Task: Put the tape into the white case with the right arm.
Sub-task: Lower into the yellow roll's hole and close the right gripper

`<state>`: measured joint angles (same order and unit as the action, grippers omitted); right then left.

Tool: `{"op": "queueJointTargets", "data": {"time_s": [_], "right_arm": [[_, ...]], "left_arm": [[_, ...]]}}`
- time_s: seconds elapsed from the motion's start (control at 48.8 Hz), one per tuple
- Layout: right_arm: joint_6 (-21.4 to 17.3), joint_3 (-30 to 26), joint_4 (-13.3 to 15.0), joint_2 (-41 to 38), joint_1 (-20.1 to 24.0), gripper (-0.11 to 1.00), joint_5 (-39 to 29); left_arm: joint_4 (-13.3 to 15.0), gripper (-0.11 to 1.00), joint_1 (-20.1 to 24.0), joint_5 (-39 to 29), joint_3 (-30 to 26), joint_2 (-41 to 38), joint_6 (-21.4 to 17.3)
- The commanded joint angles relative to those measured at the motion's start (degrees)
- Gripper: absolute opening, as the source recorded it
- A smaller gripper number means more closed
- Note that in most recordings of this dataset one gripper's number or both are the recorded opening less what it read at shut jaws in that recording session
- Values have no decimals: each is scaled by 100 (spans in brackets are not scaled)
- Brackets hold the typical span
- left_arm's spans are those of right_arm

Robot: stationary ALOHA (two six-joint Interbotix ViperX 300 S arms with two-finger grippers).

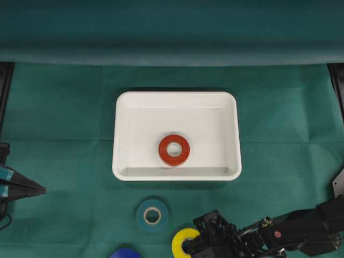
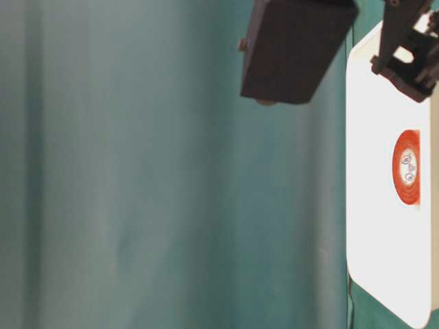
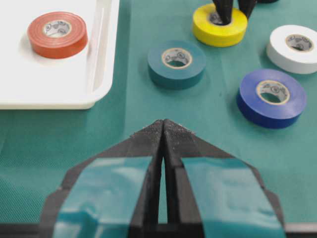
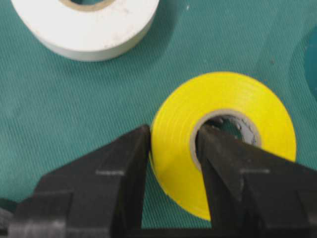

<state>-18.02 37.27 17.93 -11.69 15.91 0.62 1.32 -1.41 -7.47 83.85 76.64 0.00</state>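
Right wrist view: right gripper (image 4: 173, 144) pinches the yellow tape (image 4: 223, 134) wall, near the white tape (image 4: 84, 25); left gripper (image 3: 163, 130) pressed together.

The white case (image 1: 176, 135) sits mid-table on the cloth (image 1: 64, 123), with one tape roll (image 1: 174, 150) lying flat inside it, toward its near wall. In front of the case lie four more rolls (all flat): one (image 3: 177, 63) nearest the case, another (image 3: 271, 97) beside it, a third (image 3: 292, 48) further off. The fourth (image 4: 223, 141) is pinched through its wall by the right gripper (image 4: 173, 144).
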Motion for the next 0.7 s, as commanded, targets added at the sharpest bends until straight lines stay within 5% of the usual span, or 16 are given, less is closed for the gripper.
{"op": "queueJointTargets", "data": {"time_s": [0.0, 0.677], "right_arm": [[-9, -114, 0, 88, 0, 1, 18], [-18, -132, 0, 967, 70, 1, -598]], "left_arm": [[0, 0, 18, 62, -62, -53, 0], [0, 0, 18, 62, -62, -53, 9]]}}
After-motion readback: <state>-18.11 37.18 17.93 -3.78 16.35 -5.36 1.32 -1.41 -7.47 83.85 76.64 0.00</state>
